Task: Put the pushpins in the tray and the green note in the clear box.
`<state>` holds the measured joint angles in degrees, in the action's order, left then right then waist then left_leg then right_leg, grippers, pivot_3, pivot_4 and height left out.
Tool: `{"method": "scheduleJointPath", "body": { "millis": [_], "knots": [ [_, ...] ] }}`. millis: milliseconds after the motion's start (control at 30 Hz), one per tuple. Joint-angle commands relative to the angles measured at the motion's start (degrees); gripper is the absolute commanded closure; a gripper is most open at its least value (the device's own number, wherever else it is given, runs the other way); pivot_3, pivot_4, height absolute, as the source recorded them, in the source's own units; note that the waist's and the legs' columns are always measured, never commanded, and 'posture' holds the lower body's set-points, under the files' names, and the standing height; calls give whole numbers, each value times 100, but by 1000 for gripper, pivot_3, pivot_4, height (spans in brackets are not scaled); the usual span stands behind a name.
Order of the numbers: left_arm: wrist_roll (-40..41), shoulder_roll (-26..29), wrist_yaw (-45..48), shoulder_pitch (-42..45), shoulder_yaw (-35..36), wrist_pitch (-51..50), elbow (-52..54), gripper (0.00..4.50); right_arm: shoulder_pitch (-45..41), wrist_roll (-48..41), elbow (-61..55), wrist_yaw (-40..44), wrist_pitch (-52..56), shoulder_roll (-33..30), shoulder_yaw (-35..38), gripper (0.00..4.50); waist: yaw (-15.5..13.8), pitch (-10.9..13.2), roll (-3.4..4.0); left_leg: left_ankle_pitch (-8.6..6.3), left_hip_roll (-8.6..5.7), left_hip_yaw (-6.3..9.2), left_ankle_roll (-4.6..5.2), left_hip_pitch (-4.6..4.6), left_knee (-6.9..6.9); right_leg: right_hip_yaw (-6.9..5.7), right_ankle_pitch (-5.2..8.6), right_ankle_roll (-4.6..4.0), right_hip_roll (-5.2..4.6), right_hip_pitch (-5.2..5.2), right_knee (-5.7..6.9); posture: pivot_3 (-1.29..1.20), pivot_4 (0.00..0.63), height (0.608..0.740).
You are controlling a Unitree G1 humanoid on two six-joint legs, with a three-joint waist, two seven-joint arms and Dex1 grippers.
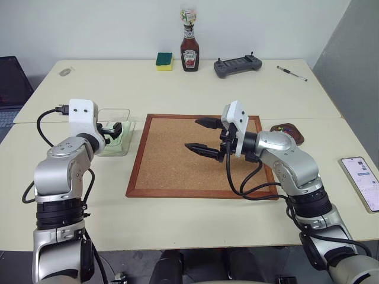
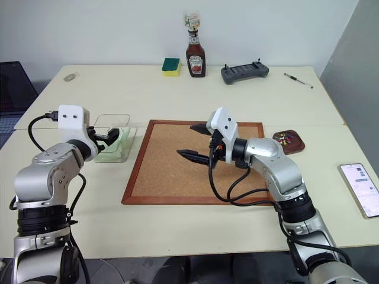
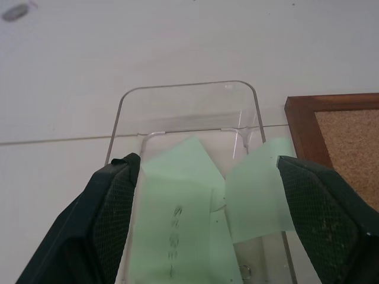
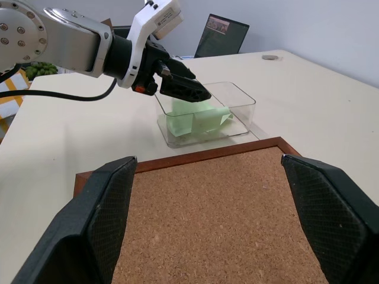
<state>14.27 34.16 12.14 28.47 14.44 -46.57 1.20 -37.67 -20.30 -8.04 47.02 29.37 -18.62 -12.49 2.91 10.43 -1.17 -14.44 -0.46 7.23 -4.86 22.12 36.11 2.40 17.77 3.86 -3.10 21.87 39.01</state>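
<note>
Between the two arms in the left eye view lies a cork board (image 1: 195,155) with a wooden frame. The left gripper (image 1: 112,131) hangs over the clear box (image 1: 116,137) just off the board's left edge, its fingers apart and closed on nothing. The right gripper (image 1: 204,136) hovers above the cork, pointing toward the left arm, its two black fingers spread wide with only air between them. Beyond the right wrist, past the board's right edge, sits the tray (image 1: 288,134) with small coloured pushpins (image 1: 286,126) in it. A ketchup bottle (image 1: 189,48), a sponge (image 1: 164,60), a controller (image 1: 238,65) and a pen (image 1: 292,73) stand along the far edge of the table (image 1: 177,225), and a phone (image 1: 362,181) lies to the right.

From the right eye view the same layout holds: pale green shows through the box's walls, directly beneath the left fingertips.

Looking along the left wrist view, the green note (image 3: 195,201) lies inside the box, between and just ahead of the two parted fingers; it looks folded or curled, one flap leaning against the box wall nearest the board. Neither finger touches it.

Through the right wrist view, the open right fingers frame bare cork. Farther out, the left gripper's tips hang just above the note, which rests crumpled on the box floor.
</note>
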Motion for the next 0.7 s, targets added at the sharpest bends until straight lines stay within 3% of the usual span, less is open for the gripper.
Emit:
{"method": "scheduleJointPath", "body": {
  "millis": [33,200,433,700],
  "knots": [
    [-280,192,99,-55,-69,604,220,569,-131,-9,-50,-72,-182,66,163,374,-1,0,0,0,0,-1,0,0,0,0,0,0,0,0,0,0,150,740],
    [-105,94,381,-198,-84,815,696,569,53,-4,-74,-275,-342,-6,434,374,-3,0,0,0,0,-1,1,3,0,0,0,0,-1,1,-1,0,150,740],
    [868,115,1672,-937,-149,909,2098,569,1047,-8,-340,-253,-232,-939,1054,374,-76,0,0,-1,-3,-2,1,40,2,2,-1,-1,-5,23,-4,0,150,740],
    [1512,490,2445,-1176,-150,437,2300,569,1586,-743,-989,3,397,-1364,1485,374,-3,0,0,-10,4,-10,20,43,6,7,-1,-1,4,31,5,0,150,740]
  ]
}}
